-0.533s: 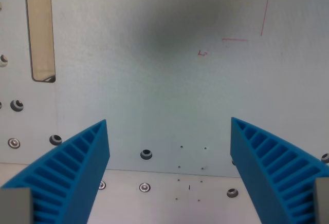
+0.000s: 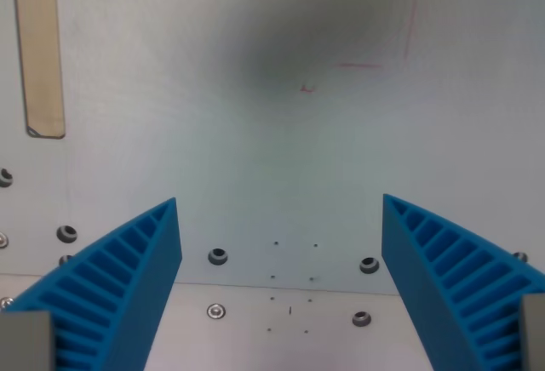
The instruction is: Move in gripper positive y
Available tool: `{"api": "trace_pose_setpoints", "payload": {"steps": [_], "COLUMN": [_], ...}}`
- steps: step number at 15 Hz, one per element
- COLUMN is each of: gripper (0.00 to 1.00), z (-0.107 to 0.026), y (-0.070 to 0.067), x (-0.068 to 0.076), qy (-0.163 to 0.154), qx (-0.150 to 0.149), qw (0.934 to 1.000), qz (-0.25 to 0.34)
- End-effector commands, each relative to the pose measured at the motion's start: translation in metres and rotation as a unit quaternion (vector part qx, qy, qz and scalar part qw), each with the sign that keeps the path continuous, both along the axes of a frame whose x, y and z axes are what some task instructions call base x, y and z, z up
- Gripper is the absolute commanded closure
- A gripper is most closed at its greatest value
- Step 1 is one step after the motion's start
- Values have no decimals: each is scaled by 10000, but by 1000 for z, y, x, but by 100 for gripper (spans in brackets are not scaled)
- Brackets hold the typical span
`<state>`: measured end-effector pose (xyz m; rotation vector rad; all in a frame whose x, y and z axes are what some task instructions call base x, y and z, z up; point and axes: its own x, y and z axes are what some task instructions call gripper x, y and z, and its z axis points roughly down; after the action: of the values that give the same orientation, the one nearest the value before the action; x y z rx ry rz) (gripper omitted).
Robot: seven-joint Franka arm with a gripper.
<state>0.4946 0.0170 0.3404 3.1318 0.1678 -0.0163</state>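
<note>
Two blue ribbed fingers [image 2: 128, 286] of one end effector [image 2: 281, 286] spread wide apart, gripping nothing, above a pale metal counter [image 2: 255, 150] with one tan slot [image 2: 38, 48] and several screw holes [image 2: 218, 257].

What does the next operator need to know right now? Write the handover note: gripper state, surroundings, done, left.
Gripper: open, nothing between its blue ribbed fingers.
Below: bare grey metal plate with screw holes, a long tan slot at the wrist view's upper left, faint red pen marks upper right.
Done: the whole view has shifted left since half a second ago, so the camera has moved.
Left: continue positive y; endpoint not visible.
</note>
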Motion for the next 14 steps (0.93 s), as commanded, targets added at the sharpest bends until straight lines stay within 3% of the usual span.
{"api": "trace_pose_setpoints", "payload": {"steps": [1,14], "gripper": [0,0], "z": [2,2], "y": [-14,-79], "x": [3,10], "qy": [-15,-15], "qx": [11,11], "qw": [10000,10000], "qz": [53,53]}}
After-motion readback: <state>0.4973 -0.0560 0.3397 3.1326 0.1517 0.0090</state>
